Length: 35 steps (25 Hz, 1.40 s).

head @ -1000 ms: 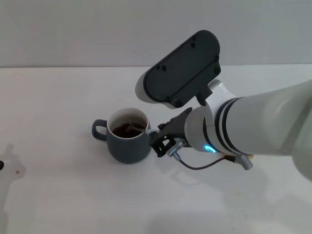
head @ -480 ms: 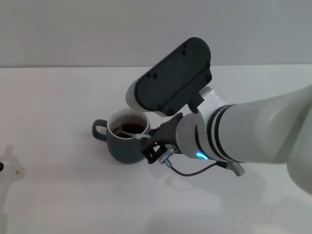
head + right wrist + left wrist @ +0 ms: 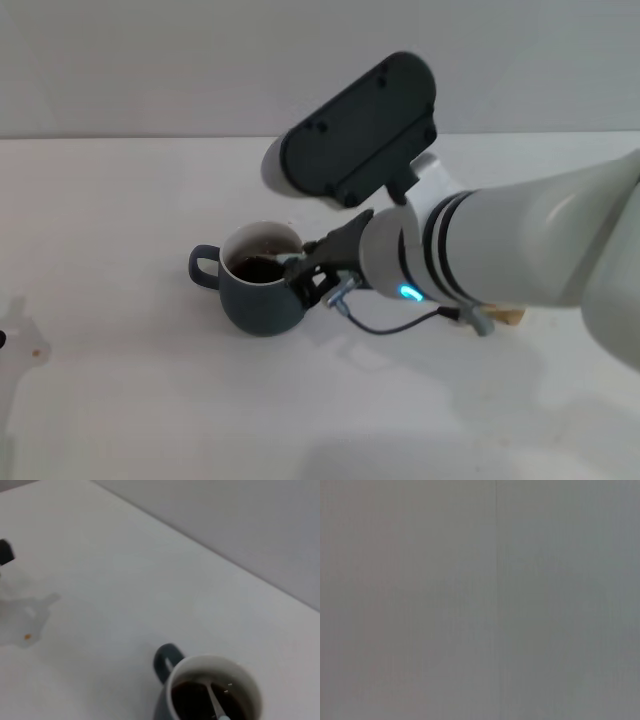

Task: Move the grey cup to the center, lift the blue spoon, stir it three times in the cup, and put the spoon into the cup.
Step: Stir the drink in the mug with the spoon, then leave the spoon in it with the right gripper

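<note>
Inspector A: The grey cup (image 3: 258, 290) is recorded on the white table (image 3: 120, 200), roughly central, its loop handle turned toward the robot's left. Dark liquid is seen inside.

Inspector B: The right gripper (image 3: 305, 277) is noted at the cup's right rim. Compared with half a second ago, it has been shifted slightly up and toward the rim, with the wrist housing swung back.

Inspector A: The blue spoon (image 3: 215, 706) is observed in the right wrist view, its metal bowl dipped in the liquid and its pale handle leaning out toward the camera. The fingers are clamped on the handle.

Inspector B: The change is judged to be one sweep of a stirring stroke. The stir count cannot be confirmed.

Inspector A: A wooden block (image 3: 508, 315) is partly seen behind the right arm. The left gripper is not shown.
</note>
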Motion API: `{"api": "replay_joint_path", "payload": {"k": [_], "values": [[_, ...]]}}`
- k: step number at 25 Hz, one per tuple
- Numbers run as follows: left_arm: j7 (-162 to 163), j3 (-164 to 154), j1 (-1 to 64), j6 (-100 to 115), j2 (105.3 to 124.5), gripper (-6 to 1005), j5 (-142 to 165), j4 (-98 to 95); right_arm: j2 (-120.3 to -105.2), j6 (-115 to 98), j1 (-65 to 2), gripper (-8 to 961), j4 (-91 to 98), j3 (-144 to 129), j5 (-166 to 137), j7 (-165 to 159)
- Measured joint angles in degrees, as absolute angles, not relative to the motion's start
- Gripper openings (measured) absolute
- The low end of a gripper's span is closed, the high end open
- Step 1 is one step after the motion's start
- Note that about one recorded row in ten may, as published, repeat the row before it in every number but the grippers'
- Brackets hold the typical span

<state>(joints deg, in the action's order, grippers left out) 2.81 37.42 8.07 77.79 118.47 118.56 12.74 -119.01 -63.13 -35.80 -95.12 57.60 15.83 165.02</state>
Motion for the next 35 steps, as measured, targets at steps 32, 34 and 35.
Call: {"api": "replay_joint_path", "payload": {"k": [32, 34, 35], "values": [[2.8, 38.1, 9.1, 76.6, 118.49, -2, 118.6, 12.7, -118.82, -61.4, -35.8, 162, -94.6, 58.2, 15.8, 165.2], [2.8, 38.3, 9.2, 76.6, 118.42, -2, 118.6, 12.7, -118.87, -60.8, -36.6, 162, -93.8, 58.1, 16.8, 165.2], [2.8, 38.4, 9.2, 76.6, 118.39, -2, 118.6, 12.7, -118.88, -60.7, -36.9, 162, -93.5, 58.1, 17.3, 165.2]]}}
